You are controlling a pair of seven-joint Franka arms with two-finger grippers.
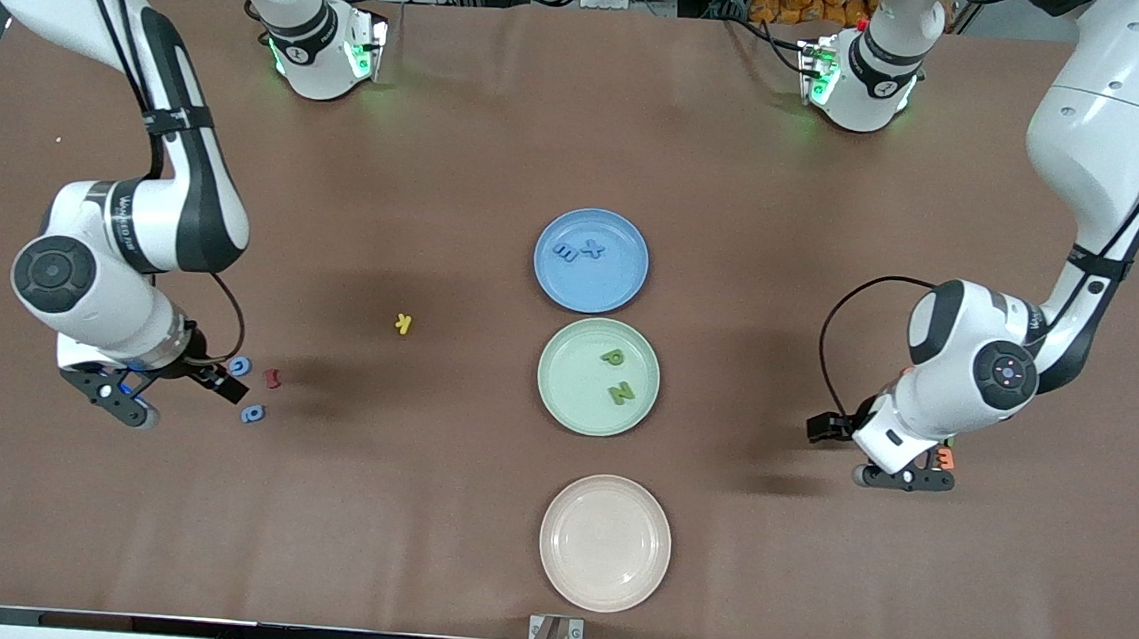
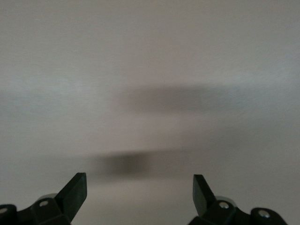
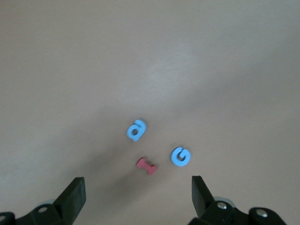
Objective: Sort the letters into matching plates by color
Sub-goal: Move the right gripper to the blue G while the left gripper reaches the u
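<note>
Three round plates line the middle of the brown tabletop point(image 1: 502, 134): a blue plate point(image 1: 622, 288) farthest from the front camera, a mint green plate point(image 1: 564, 394) next, a cream plate point(image 1: 604, 543) nearest. Two blue letters point(image 1: 577, 251) lie in the blue plate, two green letters point(image 1: 617, 375) in the green one. Two more blue letters point(image 3: 158, 143) and one dark red letter point(image 3: 146, 166) lie toward the right arm's end, under the right claw point(image 3: 138, 199), fingers spread and empty. One yellow letter point(image 1: 404, 324) lies alone. Left claw point(image 2: 139, 194), spread and empty, hangs over bare tabletop.
</note>
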